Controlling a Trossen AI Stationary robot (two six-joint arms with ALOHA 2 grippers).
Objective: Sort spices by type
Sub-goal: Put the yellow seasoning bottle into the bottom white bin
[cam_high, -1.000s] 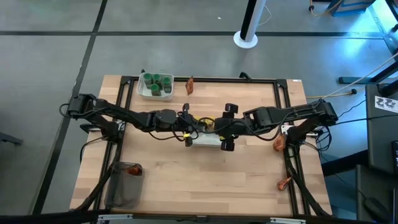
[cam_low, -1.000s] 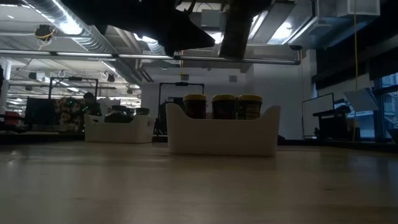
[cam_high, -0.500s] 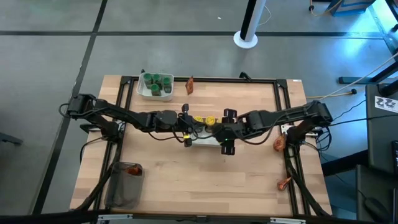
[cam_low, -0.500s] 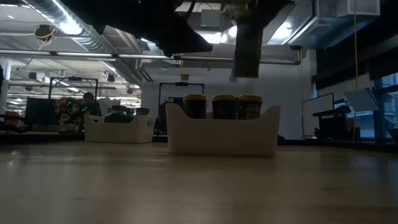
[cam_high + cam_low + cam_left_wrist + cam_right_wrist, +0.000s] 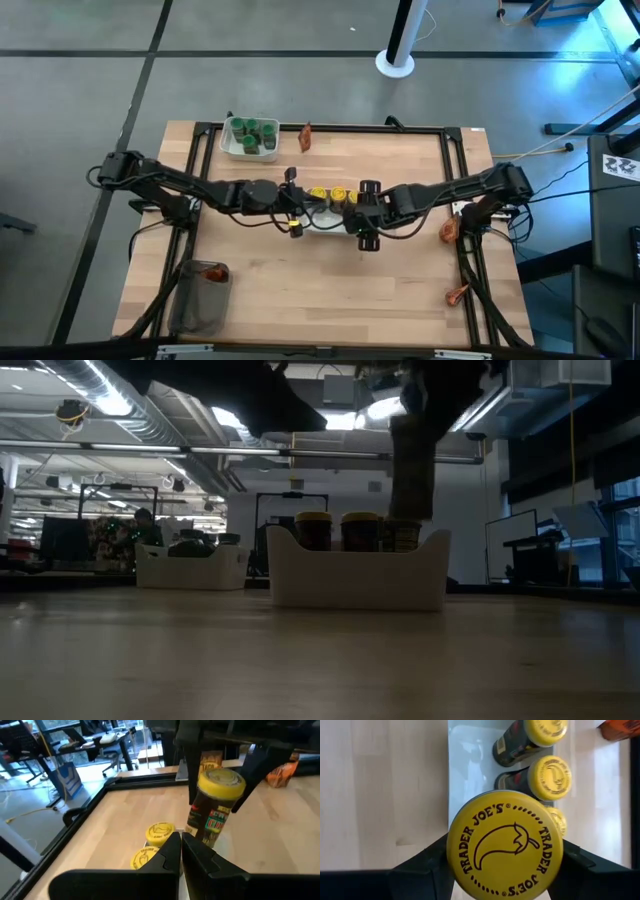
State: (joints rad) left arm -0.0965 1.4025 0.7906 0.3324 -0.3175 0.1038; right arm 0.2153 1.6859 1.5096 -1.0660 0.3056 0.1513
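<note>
A white tray (image 5: 325, 228) stands mid-table with yellow-lidded spice jars (image 5: 552, 777) upright in it. My right gripper (image 5: 505, 885) is shut on one more yellow-lidded jar (image 5: 216, 807), which hangs just above the tray (image 5: 357, 585). My left gripper (image 5: 181, 842) is shut and empty, hovering at the tray's left end (image 5: 294, 222). A second white tray (image 5: 250, 138) at the far left holds green-lidded jars. Red-orange packets lie at the far edge (image 5: 305, 137) and by the right edge (image 5: 449, 232), (image 5: 459, 293). My right gripper pinches the jar between its two fingers (image 5: 422, 870), one on each side of it at and just under the yellow lid (image 5: 221, 782). The fingers come from above, slanting down. The jar hangs nearly upright, lid up, clear of the tray.
A clear grey tub (image 5: 200, 295) with a red packet in it stands at the near left corner. Black frame rails (image 5: 455, 160) run around the table. Bare wood lies along the near side (image 5: 330, 300).
My right gripper has come down toward the middle tray and a little toward the table's right, carrying the jar with it. My left gripper, still shut, has drawn back slightly toward the left.
</note>
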